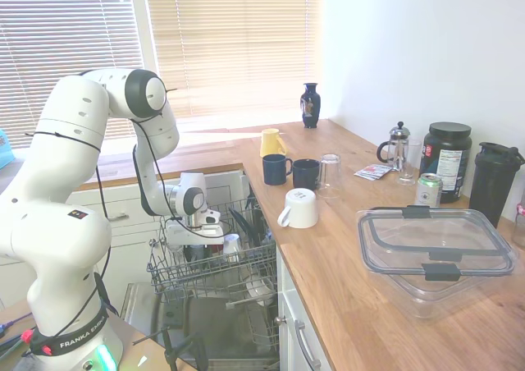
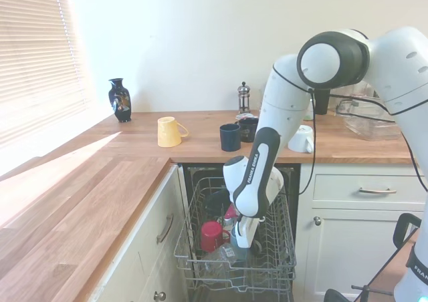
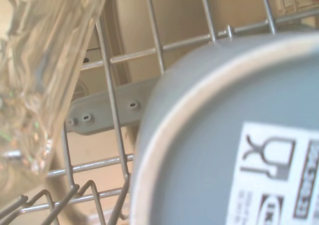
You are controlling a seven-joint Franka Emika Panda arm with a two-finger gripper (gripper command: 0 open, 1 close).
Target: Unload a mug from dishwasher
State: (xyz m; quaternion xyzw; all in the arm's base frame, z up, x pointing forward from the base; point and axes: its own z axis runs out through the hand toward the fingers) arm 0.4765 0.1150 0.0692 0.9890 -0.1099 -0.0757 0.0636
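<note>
The mug fills most of the wrist view from very close. It is slate grey-blue and stands upside down, its base with a printed white label facing the camera. It sits in the dishwasher's grey wire rack, which is pulled out over the dropped door. My gripper reaches down into the rack, right over the mug. The rack wires and the arm partly hide the mug itself in the second exterior view.
A clear glass stands in the rack beside the mug, and a red mug sits further over. On the wooden counter are a white mug, two navy mugs, a yellow mug, a vase and a plastic container.
</note>
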